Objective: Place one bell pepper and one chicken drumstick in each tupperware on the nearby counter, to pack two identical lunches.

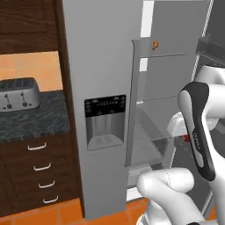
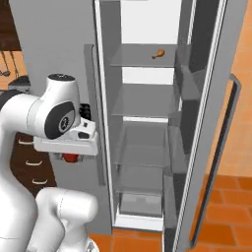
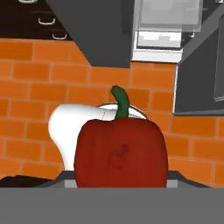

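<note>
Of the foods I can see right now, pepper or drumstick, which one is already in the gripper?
The bell pepper: it sits right at the gripper, clear of the fridge. The chicken drumstick lies on an upper fridge shelf.

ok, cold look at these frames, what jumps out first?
The red bell pepper with its green stem looms large in the hand view, held in the gripper out in front of the fridge, above the orange brick floor. Next is the open fridge with its bare shelves, one chicken drumstick lying on the top shelf. Left of the fridge, a silver toaster sits on the dark counter.
</note>
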You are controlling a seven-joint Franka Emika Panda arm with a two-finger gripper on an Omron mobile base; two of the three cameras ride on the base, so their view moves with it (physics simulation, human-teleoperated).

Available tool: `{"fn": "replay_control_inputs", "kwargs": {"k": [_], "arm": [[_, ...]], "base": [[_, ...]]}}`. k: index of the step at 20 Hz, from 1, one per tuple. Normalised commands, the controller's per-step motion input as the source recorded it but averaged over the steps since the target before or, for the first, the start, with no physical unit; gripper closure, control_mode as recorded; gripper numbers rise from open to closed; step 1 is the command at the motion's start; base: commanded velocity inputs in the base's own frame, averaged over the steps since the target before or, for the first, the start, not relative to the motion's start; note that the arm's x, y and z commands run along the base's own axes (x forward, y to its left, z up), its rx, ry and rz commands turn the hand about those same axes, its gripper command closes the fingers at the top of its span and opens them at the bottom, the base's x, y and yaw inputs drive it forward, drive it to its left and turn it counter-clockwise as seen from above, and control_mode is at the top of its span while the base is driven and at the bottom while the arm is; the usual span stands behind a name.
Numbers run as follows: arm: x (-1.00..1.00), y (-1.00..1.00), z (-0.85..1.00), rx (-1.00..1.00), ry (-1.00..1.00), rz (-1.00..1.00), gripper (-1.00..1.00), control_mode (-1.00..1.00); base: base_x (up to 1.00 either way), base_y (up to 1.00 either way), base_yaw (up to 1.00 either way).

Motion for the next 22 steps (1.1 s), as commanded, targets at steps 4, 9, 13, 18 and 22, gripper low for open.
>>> {"fn": "replay_control_inputs", "kwargs": {"k": [4,9,13,18,22], "arm": [[0.00,0.00,0.00,0.00,0.00,0.00,1.00,1.00],[0.00,0.00,0.00,0.00,0.00,0.00,1.00,1.00],[0.00,0.00,0.00,0.00,0.00,0.00,1.00,1.00],[0.00,0.00,0.00,0.00,0.00,0.00,1.00,1.00],[0.00,0.00,0.00,0.00,0.00,0.00,1.00,1.00]], "base": [[-0.72,1.00,0.24],[-0.39,1.00,0.25],[0.45,1.00,0.05],[0.88,1.00,0.00],[0.82,1.00,0.00]]}}
